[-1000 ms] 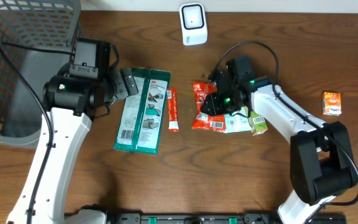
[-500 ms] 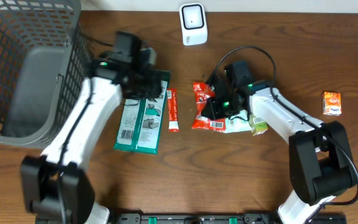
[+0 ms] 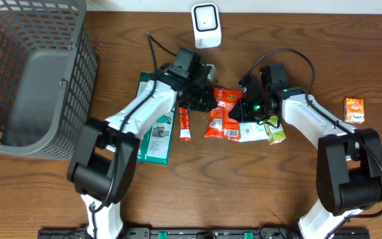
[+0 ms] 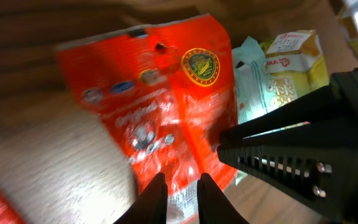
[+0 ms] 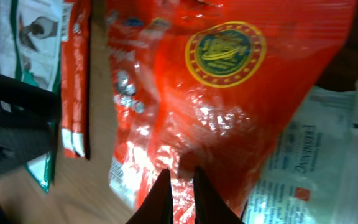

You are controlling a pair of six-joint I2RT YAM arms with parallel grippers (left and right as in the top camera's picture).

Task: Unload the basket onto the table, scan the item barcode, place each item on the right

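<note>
The glossy red plastic snack bag point(image 3: 225, 111), marked with a round green-and-gold emblem, lies mid-table on the dark wooden table point(image 3: 244, 192), its emblem face up; it rests against a pale white-and-teal packet point(image 3: 249, 134) and a small yellow-green drink carton point(image 3: 277, 134), well apart from the white box-shaped barcode scanner point(image 3: 205, 25) at the far edge. The left gripper point(image 4: 180, 186) is drawn narrow, with nothing between its fingers, still above the bag; the right gripper point(image 5: 179, 183) is likewise narrow, and is closing over the film from the opposite side without holding it yet. A barcode shows in the overhead view, on the bag's upward face near its lower edge. The main hazard is two grippers crowding one thin, slippery film; if the arms pull in different directions, the bag may tear, stretch or slide out of one pinch. A shallow nip on a crinkled edge may also let go once the contents' weight hangs from it. The two sets of fingers sit close together, so a small misjudged turn could knock them against each other. Lifting could drag the touching packet and carton along, or nudge the narrow red stick packet point(image 3: 184, 124) just beside; and a creased bag shown to the scanner may simply fail to read.
</note>
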